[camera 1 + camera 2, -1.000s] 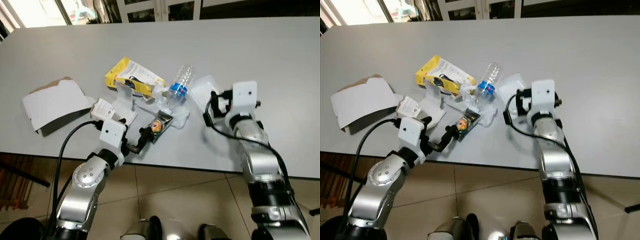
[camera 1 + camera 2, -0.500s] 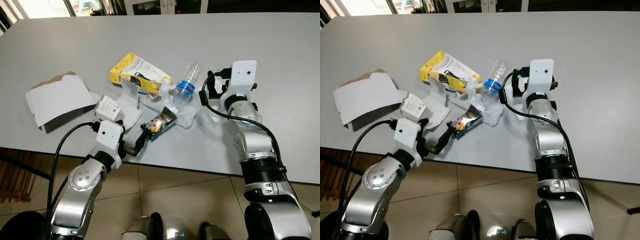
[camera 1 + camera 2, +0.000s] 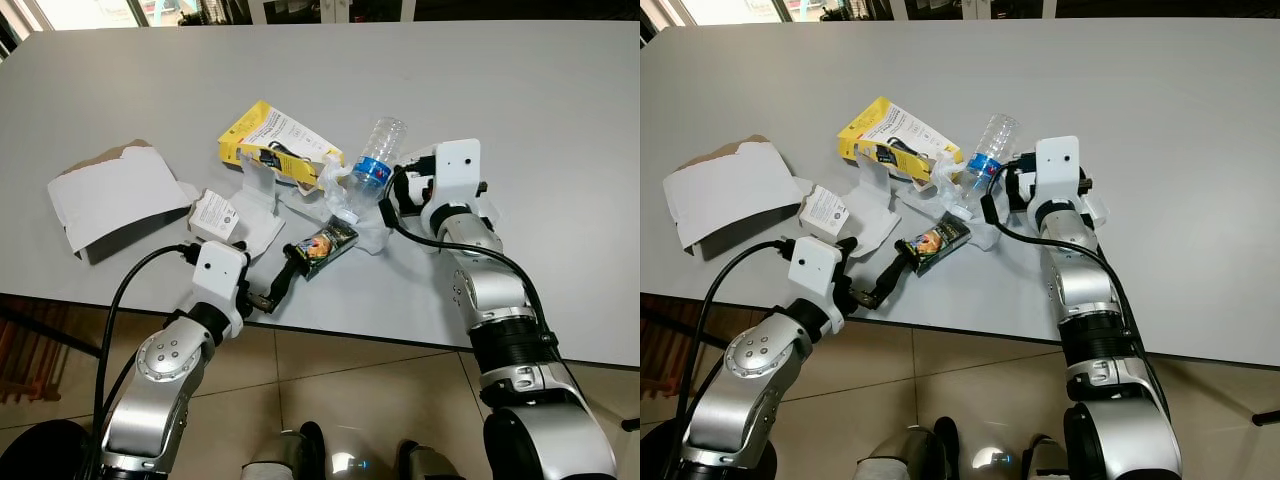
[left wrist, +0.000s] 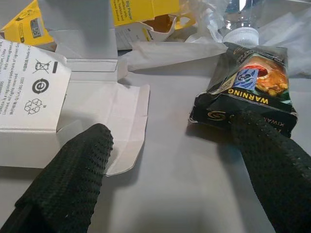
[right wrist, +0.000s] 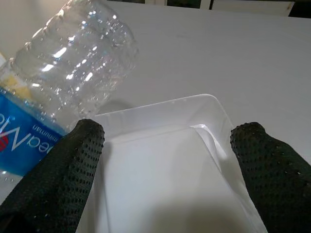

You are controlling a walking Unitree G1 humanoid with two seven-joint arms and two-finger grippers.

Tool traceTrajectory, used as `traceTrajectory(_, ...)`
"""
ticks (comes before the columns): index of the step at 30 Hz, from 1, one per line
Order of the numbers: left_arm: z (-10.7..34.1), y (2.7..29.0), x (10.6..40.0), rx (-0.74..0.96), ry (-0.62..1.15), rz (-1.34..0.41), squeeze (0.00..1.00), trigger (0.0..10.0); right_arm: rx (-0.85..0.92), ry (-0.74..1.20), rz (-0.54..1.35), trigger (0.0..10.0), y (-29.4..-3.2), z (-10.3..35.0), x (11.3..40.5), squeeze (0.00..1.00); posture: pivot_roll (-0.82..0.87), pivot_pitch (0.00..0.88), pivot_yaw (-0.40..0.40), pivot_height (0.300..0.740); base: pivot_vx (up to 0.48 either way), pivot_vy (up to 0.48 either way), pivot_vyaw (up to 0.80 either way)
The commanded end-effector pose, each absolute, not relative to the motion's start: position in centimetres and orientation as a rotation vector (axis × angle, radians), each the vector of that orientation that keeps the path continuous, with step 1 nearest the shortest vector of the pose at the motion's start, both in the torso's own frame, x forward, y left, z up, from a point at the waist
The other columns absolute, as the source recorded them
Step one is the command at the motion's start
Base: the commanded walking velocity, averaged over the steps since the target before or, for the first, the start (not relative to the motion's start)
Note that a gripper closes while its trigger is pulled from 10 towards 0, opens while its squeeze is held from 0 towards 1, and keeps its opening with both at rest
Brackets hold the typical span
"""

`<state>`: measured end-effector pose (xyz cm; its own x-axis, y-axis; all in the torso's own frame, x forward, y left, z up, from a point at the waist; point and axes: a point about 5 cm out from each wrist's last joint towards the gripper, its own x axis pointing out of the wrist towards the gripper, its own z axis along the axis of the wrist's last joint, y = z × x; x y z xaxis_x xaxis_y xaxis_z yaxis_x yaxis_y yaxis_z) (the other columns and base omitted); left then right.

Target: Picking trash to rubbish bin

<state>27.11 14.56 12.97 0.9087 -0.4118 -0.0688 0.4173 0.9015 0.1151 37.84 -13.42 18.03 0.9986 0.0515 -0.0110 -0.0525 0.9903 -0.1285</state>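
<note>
— Which arm takes what?

— My left gripper [image 4: 170, 160], jaws wide, has one finger against the near end of the dark cigarette pack [image 3: 325, 243]; its long axis runs away from me toward the bottle [image 3: 374, 160]. My right gripper [image 5: 165, 160], jaws wide, straddles the clear plastic tray [image 5: 160, 160] beside that bottle.

— The count?

— On the counter [image 3: 560, 110]: one bottle, one cigarette pack, one tray, one yellow box [image 3: 275, 140], two white cartons [image 3: 115, 195].

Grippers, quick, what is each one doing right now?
Left gripper: open, holding nothing, one finger at the dark cigarette pack.
Right gripper: open over the clear plastic tray.
</note>
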Motion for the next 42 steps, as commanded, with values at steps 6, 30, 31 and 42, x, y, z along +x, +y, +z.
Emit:
traceTrajectory(6,12.7,14.6,26.8,0.127,0.062,-0.419,0.00,10.0,-0.187,0.163,0.104,10.0,-13.1,14.8,37.4,0.00,0.08,0.234,0.111,0.740,0.000,0.000,0.00)
traceTrajectory(30,12.5,14.6,26.9,0.126,0.069,-0.415,0.00,10.0,-0.261,0.025,-0.120,10.0,-18.0,18.2,35.7,0.00,0.06,0.230,0.114,0.740,0.000,0.000,0.00)
traceTrajectory(31,12.5,14.6,26.9,0.126,0.069,-0.415,0.00,10.0,-0.261,0.025,-0.120,10.0,-18.0,18.2,35.7,0.00,0.06,0.230,0.114,0.740,0.000,0.000,0.00)
traceTrajectory(42,12.4,14.4,27.1,0.128,0.069,-0.421,0.00,10.0,-0.240,0.093,-0.177,10.0,-18.5,19.5,34.4,0.00,0.05,0.223,0.106,0.740,0.000,0.000,0.00)
